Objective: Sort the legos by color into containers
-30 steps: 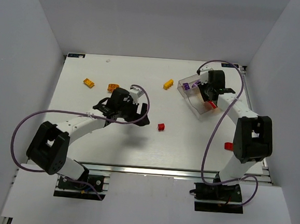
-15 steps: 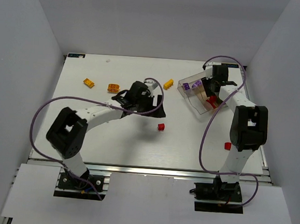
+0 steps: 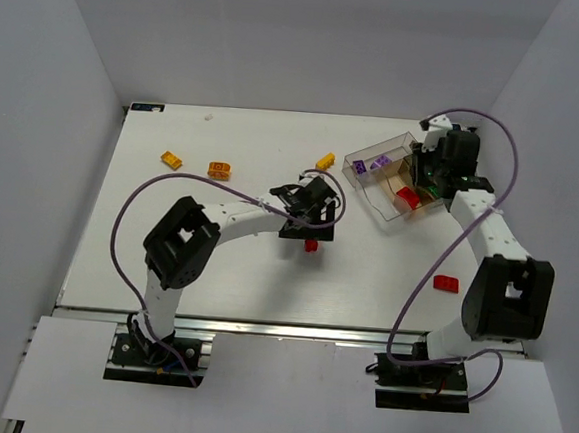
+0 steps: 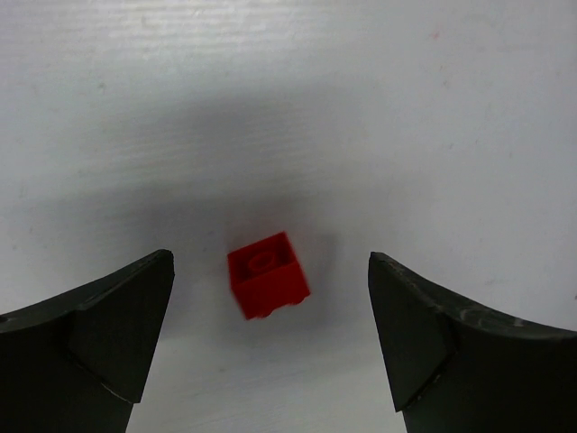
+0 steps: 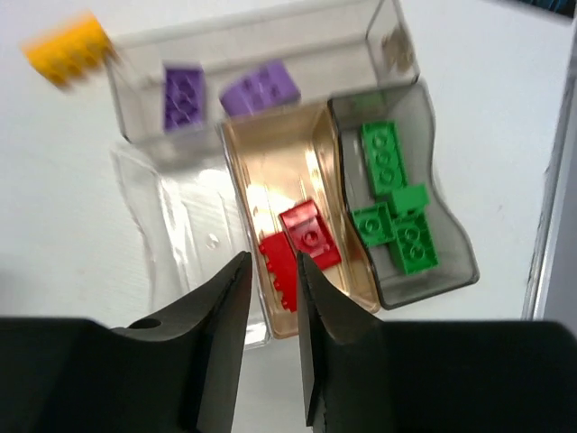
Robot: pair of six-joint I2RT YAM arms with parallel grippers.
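The left hand (image 4: 269, 311) hangs wide open and empty over a small red studded brick (image 4: 268, 275) on the white desk (image 3: 215, 271), well left of the clear compartmented plastic box (image 3: 375, 149). The right hand (image 5: 270, 298) hovers over that box's middle compartment, where two red bricks (image 5: 311, 236) lie, its fingers a slim gap apart, holding nothing.

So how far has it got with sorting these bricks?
About halfway. Done: the box holds two purple bricks, two red bricks and several green bricks, each colour in its own compartment. In hand: the left gripper hangs open around a red brick, not yet gripping; the right gripper is empty above the box. Left: that brick, another red brick lying loose, a yellow brick and two orange bricks.
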